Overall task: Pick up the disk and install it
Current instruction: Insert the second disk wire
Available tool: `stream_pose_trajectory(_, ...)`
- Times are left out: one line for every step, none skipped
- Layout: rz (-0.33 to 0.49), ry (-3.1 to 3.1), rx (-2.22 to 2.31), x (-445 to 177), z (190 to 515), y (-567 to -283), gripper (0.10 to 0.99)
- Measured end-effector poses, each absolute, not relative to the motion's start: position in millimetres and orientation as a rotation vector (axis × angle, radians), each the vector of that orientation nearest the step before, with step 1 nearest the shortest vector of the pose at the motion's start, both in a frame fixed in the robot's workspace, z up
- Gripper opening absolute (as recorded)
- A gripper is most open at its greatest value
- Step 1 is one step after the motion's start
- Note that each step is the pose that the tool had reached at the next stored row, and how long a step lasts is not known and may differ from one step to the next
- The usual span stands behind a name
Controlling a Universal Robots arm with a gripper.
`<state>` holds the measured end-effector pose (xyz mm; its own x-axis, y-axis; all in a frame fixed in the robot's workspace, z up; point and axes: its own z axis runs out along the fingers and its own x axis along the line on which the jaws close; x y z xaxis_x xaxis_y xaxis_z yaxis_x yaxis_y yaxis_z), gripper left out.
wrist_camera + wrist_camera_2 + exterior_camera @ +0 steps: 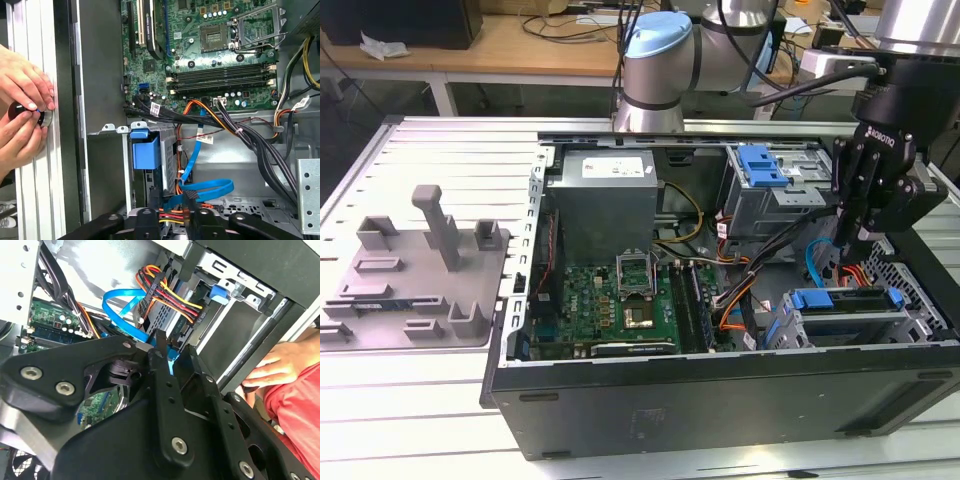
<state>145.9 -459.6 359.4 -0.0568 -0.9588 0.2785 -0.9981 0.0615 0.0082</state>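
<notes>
White ribbed aluminium bench (420, 430) carries an open black steel computer case (720, 400), lying on its side with its insides up. Nearest in the exterior view, in the corner of the case toward that view's right, the flat silver disk in its blue plastic carrier bracket (845, 312) sits in a perforated grey metal drive cage. The black robot gripper (848, 240) hangs just above it, and I cannot tell whether its jaws are released or clenched on anything.

In the second wrist view a glossy blue ribbon cable (117, 302) and a bundle of red, yellow and black wires (167, 290) loop close round the gripper (175, 357). I judge the work here goes best if the jaws stay square to the stiff carrier frame, meet its plastic edges rather than the smooth drive face, and keep clear of the springy cables, which could snag.

A person's hand (275, 367) rests at the case wall, so slow motion seems wise.

Farther in lie the green motherboard (620, 300) and a plain grey power supply box (605, 205). A moulded grey plastic fixture (420, 280) sits well apart toward the exterior view's left. Wooden desks (520, 45) stand behind.
</notes>
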Motion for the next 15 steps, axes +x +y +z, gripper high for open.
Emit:
stream_pose_trajectory(0.275, -2.124, 2.000, 145.9, 359.4, -459.6, 0.314)
stream_pose_trajectory(0.275, -2.124, 2.000, 145.9, 359.3, -459.6, 0.247)
stream_pose_trajectory(0.275, -2.124, 2.000, 145.9, 359.2, -459.6, 0.247)
stream_pose_trajectory(0.276, -2.124, 2.000, 145.9, 359.2, -459.6, 0.176)
stream_pose_trajectory(0.276, -2.124, 2.000, 145.9, 359.1, -459.6, 0.176)
stream_pose_trajectory(0.276, -2.124, 2.000, 145.9, 359.1, -459.6, 0.176)
stream_pose_trajectory(0.276, -2.124, 2.000, 145.9, 359.1, -459.6, 0.176)
stream_pose_trajectory(0.276, -2.124, 2.000, 145.9, 359.1, -459.6, 0.176)
stream_pose_trajectory(0.276, -2.124, 2.000, 145.9, 359.1, -459.6, 0.165)
stream_pose_trajectory(0.276, -2.124, 2.000, 145.9, 359.0, -459.6, 0.161)
stream_pose_trajectory(0.276, -2.124, 1.999, 145.7, 358.9, -459.8, 0.161)
stream_pose_trajectory(0.274, -2.125, 2.000, 145.3, 358.8, -461.1, 0.161)
stream_pose_trajectory(0.269, -2.129, 2.004, 145.3, 358.9, -462.6, 0.161)
stream_pose_trajectory(0.262, -2.133, 2.008, 145.1, 359.0, -464.6, 0.161)
stream_pose_trajectory(0.255, -2.138, 2.013, 145.0, 359.0, -467.0, 0.161)
